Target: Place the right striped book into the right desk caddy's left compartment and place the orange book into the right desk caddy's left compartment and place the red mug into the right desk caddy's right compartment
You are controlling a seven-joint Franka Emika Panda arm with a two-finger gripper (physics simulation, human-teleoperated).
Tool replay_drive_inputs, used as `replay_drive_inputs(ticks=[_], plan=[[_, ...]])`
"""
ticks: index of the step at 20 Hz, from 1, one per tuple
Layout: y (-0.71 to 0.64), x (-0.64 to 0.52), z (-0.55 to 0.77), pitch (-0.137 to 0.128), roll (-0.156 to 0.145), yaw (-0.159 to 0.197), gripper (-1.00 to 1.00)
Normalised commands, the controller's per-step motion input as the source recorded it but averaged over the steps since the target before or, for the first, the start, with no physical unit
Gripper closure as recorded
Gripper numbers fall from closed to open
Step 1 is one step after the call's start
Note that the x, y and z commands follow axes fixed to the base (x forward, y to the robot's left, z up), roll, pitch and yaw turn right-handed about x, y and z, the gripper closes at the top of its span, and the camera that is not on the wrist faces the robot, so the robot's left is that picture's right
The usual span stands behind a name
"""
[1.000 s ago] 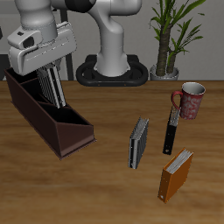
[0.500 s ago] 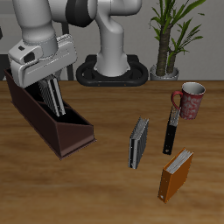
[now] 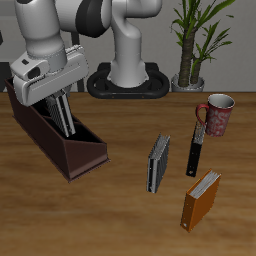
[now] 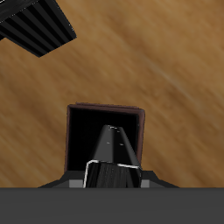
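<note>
My gripper hangs over the right desk caddy, a dark maroon box, and is shut on the right striped book. The book stands upright with its lower end inside the caddy's long low left compartment. In the wrist view the book shows edge-on inside the dark caddy, below the gripper. The orange book stands near the table's front edge. The red mug stands farther back, upright, far from the caddy.
A darker grey striped book and a thin black book stand between the caddy and the mug. The robot's base and a potted plant are at the back. A dark striped shape lies beside the caddy in the wrist view.
The gripper has come down with the striped book, sinking it deeper into the caddy. Nothing else has moved.
</note>
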Motion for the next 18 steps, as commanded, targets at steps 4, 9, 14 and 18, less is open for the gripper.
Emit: replay_drive_inputs(ticks=[4, 9, 14, 18], plan=[[-0.04, 0.07, -0.10, 0.016, -0.012, -0.009, 1.00], [-0.03, 0.10, -0.15, 0.029, -0.038, -0.027, 1.00], [-0.02, 0.10, -0.11, 0.009, -0.020, -0.021, 1.00], [0.11, 0.00, -0.08, -0.038, 0.022, 0.009, 1.00]])
